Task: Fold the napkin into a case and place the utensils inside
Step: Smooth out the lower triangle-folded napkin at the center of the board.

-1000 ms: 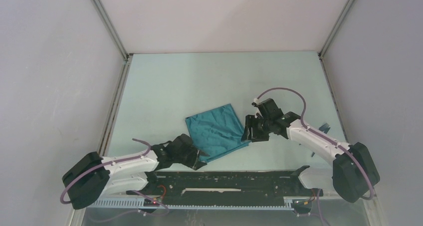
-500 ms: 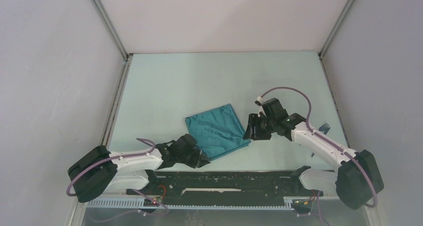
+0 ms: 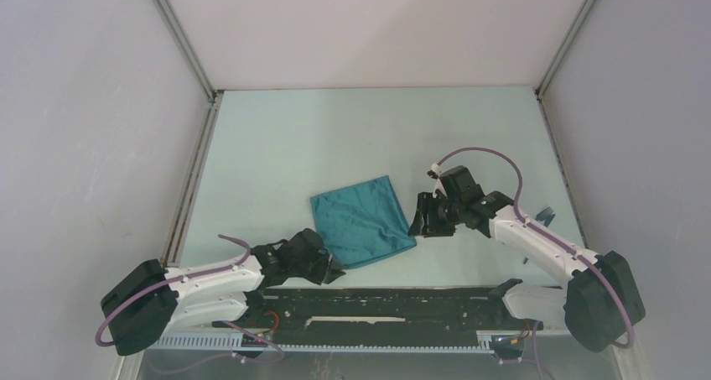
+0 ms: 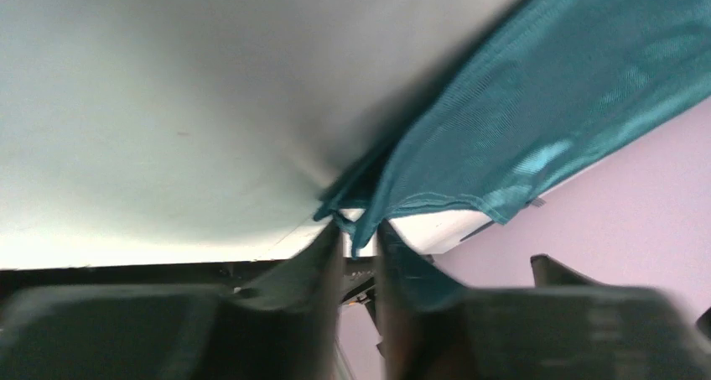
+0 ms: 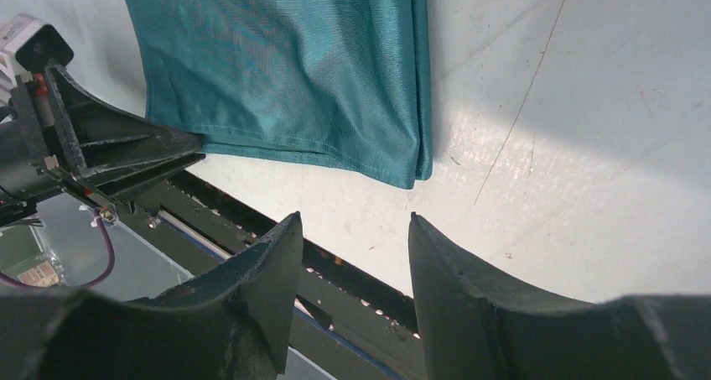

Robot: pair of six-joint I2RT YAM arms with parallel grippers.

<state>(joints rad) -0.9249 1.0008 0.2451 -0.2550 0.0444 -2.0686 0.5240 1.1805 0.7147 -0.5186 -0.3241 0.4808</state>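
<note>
Napkin [image 3: 362,221]: folded, near-square, tilted on counter [image 3: 277,145]; near corner points to 7 o'clock.
Left fingers [image 4: 323,262]: slightly apart around that corner.
Right fingers [image 5: 268,271]: apart, beside 3 o'clock edge.

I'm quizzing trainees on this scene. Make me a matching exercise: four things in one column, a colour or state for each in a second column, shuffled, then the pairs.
Things:
1. napkin
2. left tool
3. right tool
4. table

Colour or state:
A. open, holding nothing
B. pale green
C. teal, folded in layers
D. slightly open around a cloth corner

Pairs: 1-C, 2-D, 3-A, 4-B
</note>
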